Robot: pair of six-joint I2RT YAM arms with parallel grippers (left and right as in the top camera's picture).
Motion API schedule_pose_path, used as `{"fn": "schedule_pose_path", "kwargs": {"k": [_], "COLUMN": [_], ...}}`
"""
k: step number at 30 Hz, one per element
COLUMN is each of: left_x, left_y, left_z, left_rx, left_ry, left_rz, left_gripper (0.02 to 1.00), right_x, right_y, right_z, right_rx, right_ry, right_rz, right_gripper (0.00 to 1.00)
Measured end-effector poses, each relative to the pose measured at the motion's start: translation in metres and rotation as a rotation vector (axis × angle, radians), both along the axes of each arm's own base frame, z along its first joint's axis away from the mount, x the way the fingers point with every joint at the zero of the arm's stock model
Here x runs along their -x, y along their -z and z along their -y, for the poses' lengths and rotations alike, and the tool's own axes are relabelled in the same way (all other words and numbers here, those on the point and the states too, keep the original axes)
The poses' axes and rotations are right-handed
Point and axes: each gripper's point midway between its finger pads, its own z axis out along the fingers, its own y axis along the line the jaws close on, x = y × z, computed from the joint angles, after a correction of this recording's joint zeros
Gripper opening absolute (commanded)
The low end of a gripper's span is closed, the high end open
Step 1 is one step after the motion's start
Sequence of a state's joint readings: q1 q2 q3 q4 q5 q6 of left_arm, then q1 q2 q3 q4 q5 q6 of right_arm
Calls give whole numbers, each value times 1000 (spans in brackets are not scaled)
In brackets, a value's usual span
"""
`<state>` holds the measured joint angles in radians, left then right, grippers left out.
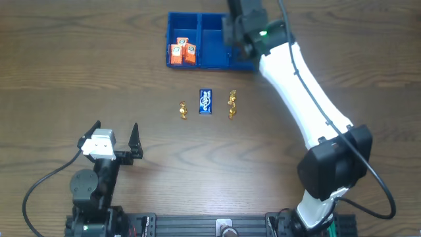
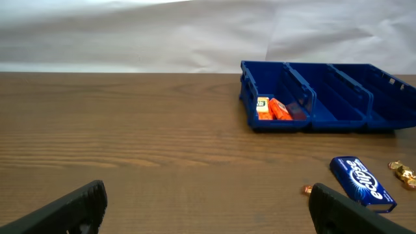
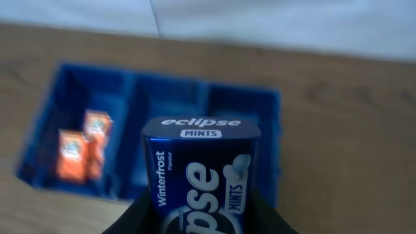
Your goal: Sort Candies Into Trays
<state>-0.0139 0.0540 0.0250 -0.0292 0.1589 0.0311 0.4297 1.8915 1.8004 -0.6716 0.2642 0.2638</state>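
- Caught mid-sort above the blue tray point(image 1: 209, 64): clamped in the right gripper point(image 3: 201, 221), a held mint tin point(image 3: 201, 169), upright, label toward the wrist camera, jaws closed narrow against its two sides.
- Judged as the step in hand: dropping that tin into a compartment of its own, apart from the orange boxes point(image 1: 183, 52).
- Hard to tell from these angles whether poised over the tray's middle compartment or its right one, and probably somewhere about the divider between them.
- Best to settle squarely over one free bay, clear of both dividers, before letting go.
- Advisable then to lower until just inside the tray's walls and only there part the jaws. Released from high up, likely to bounce, tip onto an edge or come to rest propped on a divider.
- Worth keeping the tin level on the way down, to land flat rather than leaning on a wall.
- Found in the tray's left compartment: three orange boxes, bunched together and touching.
- Seen in the tray's middle and right compartments: no contents.
- Lying loose on the table on the arms' side of the tray: a second mint tin point(image 1: 205, 101), with a gold-wrapped candy point(image 1: 183, 108) to one side and two more gold candies, touching, to the other, each near the tin but apart from it.
- Resting well apart from the tray, farther from it than those loose sweets: the left gripper point(image 1: 116, 128), jaws spread wide, holding nothing.
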Motion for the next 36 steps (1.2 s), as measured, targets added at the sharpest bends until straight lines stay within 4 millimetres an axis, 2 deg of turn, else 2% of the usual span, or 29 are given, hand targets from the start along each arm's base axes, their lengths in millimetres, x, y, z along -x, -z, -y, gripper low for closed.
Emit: {"fn": "schedule_pose_path", "kwargs": {"k": [3, 6, 7, 9, 13, 15, 29, 32, 34, 36], "left_x": [0, 0, 0, 0, 0, 0, 0, 0, 0, 0], "left_y": [0, 0, 0, 0, 0, 0, 0, 0, 0, 0], "left_z": [0, 0, 0, 0, 0, 0, 0, 0, 0, 0], "left_rx": [0, 0, 0, 0, 0, 0, 0, 0, 0, 0], "left_ry": [0, 0, 0, 0, 0, 0, 0, 0, 0, 0], "left_rz": [0, 0, 0, 0, 0, 0, 0, 0, 0, 0], "left_gripper": [998, 996, 998, 998, 998, 996, 996, 996, 998, 998], "right_x": [-9, -21, -25, -35, -41, -42, -49, -50, -48, -47], "right_y": [-14, -4, 6, 40, 100, 115, 111, 107, 107, 106], "right_z": [-18, -29, -30, -34, -38, -39, -44, -52, -56, -59], "right_rx": [-30, -35, -30, -8, 23, 24, -38, -54, -55, -56], "right_ry": [3, 5, 9, 17, 27, 30, 63, 55, 48, 43], "right_rz": [85, 108, 101, 59, -32, -56, -23, -3, -3, 0], "right_gripper": [36, 36, 36, 38, 36, 36, 36, 47, 152, 467]}}
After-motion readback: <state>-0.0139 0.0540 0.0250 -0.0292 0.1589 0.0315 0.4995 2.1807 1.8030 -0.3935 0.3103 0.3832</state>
